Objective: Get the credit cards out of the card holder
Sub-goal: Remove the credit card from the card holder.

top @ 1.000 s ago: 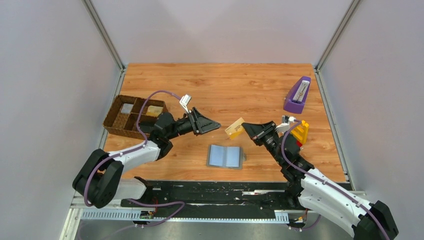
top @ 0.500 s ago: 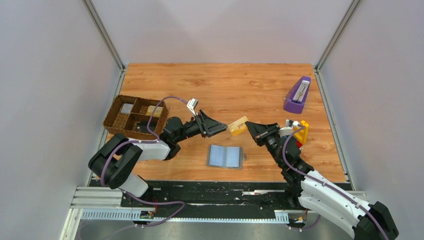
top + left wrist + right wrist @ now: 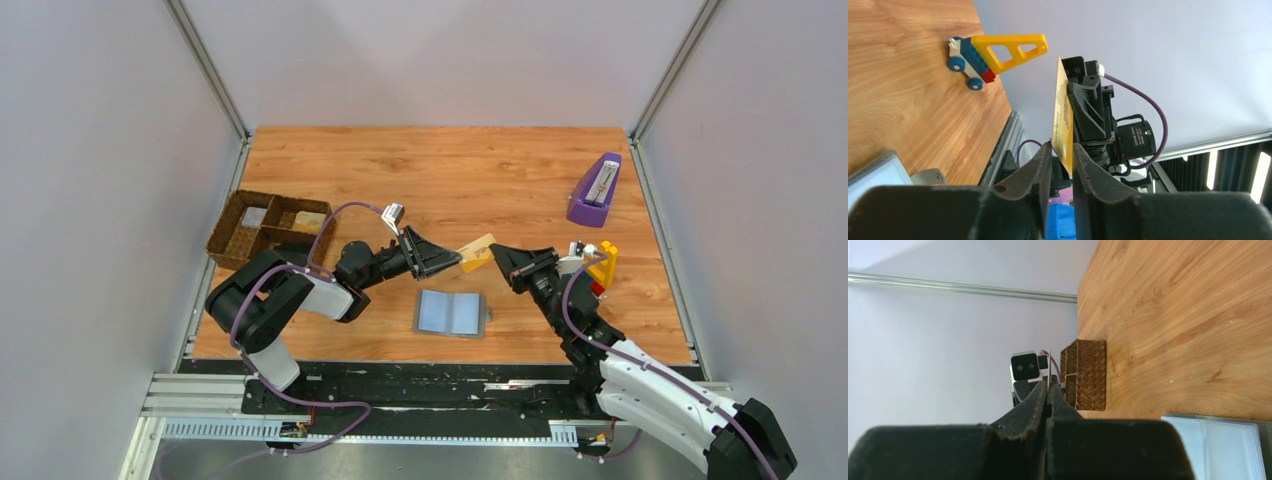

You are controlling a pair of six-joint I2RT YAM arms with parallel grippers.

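The card holder (image 3: 452, 313) lies open on the table with its pale blue inside up, also at the lower right of the right wrist view (image 3: 1218, 440). Above it, a gold credit card (image 3: 477, 252) hangs in the air between both grippers. My right gripper (image 3: 497, 255) is shut on the card's right end; from its own wrist the card shows as a thin edge (image 3: 1049, 360) between the pinched jaws (image 3: 1048, 385). My left gripper (image 3: 455, 258) straddles the card's (image 3: 1063, 125) left end, with its jaws (image 3: 1062, 150) narrowed on either side and a small gap still showing.
A brown woven tray (image 3: 262, 232) at the left holds a pale card (image 3: 255, 215) and a tan card (image 3: 312, 220). A yellow and blue toy (image 3: 600, 265) stands beside the right arm. A purple object (image 3: 596, 190) sits at the back right.
My left gripper has moved slightly right to the gold card, and its jaws have narrowed around the card's end. The right gripper kept hold of the card and barely moved.
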